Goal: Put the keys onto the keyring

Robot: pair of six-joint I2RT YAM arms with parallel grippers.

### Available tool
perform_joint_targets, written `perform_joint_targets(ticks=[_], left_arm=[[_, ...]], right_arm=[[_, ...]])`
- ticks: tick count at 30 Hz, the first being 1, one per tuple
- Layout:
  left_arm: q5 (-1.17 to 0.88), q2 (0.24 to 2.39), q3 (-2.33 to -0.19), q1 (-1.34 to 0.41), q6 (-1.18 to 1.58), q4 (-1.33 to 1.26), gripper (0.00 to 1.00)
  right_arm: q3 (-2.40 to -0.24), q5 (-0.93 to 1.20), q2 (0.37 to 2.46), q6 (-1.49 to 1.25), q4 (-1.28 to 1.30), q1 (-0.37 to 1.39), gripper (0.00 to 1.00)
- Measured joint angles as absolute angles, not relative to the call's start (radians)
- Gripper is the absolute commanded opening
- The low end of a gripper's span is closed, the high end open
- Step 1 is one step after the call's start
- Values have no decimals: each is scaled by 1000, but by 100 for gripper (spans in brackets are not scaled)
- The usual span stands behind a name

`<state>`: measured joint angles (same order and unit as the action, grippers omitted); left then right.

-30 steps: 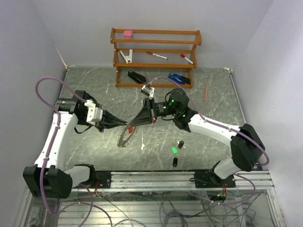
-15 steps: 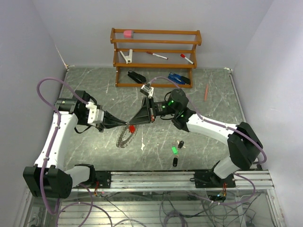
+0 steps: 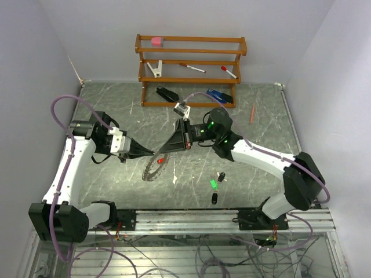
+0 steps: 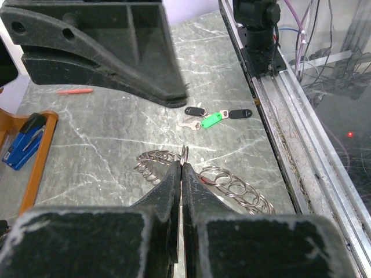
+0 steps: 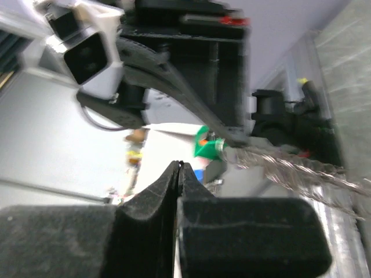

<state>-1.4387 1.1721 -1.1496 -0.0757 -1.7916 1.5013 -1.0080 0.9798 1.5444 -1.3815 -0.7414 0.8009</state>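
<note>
The left gripper (image 3: 152,152) and the right gripper (image 3: 163,150) meet at the keyring (image 3: 154,168) above the worktop (image 3: 255,116).
The left fingers (image 4: 171,185) clamp the keyring's rim and the right fingers (image 5: 156,197) are pressed together; the red key (image 3: 160,160) sits by the ring, the other keys (image 3: 214,183) lie apart.

**Robot lab test cell, not a home or shop**

I'm driving from afar and this reads as a robotics lab bench. Both arms, left arm (image 3: 69,168) and right arm (image 3: 261,159), are bolted to an aluminium rail (image 3: 191,217) at the near edge. Loose cables (image 3: 174,255) are tangled under the rail, and a purple hose (image 3: 58,107) loops off the left arm. Plain white walls (image 3: 104,29) box in the grey marbled tabletop (image 3: 255,121), like a built enclosure. A small wooden rack (image 3: 191,39) at the back holds staged props: markers (image 3: 192,68), a white clip (image 3: 155,69), a pink block (image 3: 156,41). A black stapler (image 3: 167,94) and a blue stapler (image 3: 219,96) sit at its foot. Green status lights glow on the right arm.
</note>
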Motion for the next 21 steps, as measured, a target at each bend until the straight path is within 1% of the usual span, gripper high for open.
perform_joint_targets(ticks=[1,2,4,5,8,13,18,21], left_arm=[[-1435,1172,-1150,-75,-1792,1501,7],[-1430,1172,-1150,-75,-1792,1501,7],[-1423,1172,-1149,-73,-1792,1501,7],[-1420,1171,-1147,-72,-1794,1501,7],[-1419,1171,-1146,-63,-1792,1501,7],[-1431,1171,-1155,-59,-1747,1501,7],[-1475,1156,-1174,-59,-1666,1495,7],[-1489,1134,-1174,-59,-1612,1494,7]], right_arm=[[-1009,975,1533,-1338,-683,792,11],[-1018,960,1510,-1269,-570,777,20],[-1060,892,1468,-1110,-319,736,30],[-1085,851,1455,-1044,-226,722,33],[-1161,702,1404,-825,66,667,36],[-1146,560,1397,-646,237,631,37],[-1148,410,1568,-570,327,650,32],[-1205,294,1712,-571,417,696,32]])
